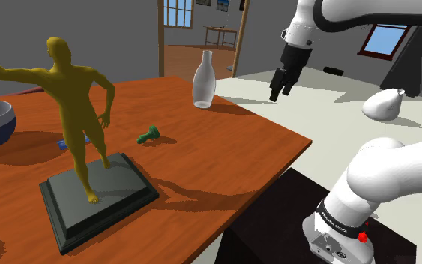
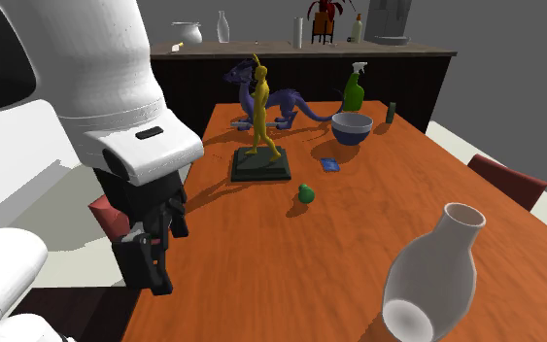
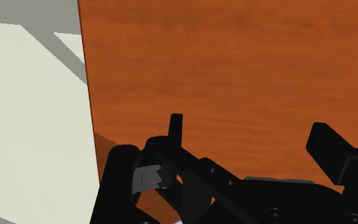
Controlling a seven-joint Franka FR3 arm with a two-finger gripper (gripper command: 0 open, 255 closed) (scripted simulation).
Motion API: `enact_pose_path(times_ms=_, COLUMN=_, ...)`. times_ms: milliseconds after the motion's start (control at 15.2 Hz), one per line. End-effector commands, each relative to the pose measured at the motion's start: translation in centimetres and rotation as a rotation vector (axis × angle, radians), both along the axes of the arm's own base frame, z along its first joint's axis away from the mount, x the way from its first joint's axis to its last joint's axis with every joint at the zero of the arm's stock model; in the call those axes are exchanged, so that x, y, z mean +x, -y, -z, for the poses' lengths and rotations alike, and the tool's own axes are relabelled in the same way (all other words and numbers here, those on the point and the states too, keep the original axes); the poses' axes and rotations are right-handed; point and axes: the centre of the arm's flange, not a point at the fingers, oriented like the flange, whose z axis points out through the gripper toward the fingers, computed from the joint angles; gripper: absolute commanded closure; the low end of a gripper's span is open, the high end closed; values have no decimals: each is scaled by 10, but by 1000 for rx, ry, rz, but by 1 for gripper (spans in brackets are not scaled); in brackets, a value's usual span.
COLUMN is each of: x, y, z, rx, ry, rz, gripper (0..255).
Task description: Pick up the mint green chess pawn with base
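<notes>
The pawn (image 1: 148, 136) lies on the table (image 1: 224, 150) between statue (image 1: 76, 82) and vase (image 1: 204, 79).

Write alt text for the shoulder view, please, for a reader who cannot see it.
A small green chess pawn lies on its side on a reddish-brown table, between a yellow figure statue on a dark base and a clear vase. The open black gripper hangs in the air well to the pawn's right in this view, holding nothing.
</notes>
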Motion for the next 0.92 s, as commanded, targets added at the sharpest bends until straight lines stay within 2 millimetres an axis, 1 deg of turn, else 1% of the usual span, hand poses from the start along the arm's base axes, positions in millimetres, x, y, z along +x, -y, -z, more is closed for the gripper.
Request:
enact_pose_path(times_ms=0, x=0, y=0, z=0, rx=0, ry=0, rz=0, gripper=0)
enact_pose_path(times_ms=396, x=17, y=-67, z=30, rx=27, ry=43, rz=99, gripper=0)
enact_pose_path(times_ms=858, x=46, y=-143, z=62, rx=59, ry=93, rz=214, gripper=0)
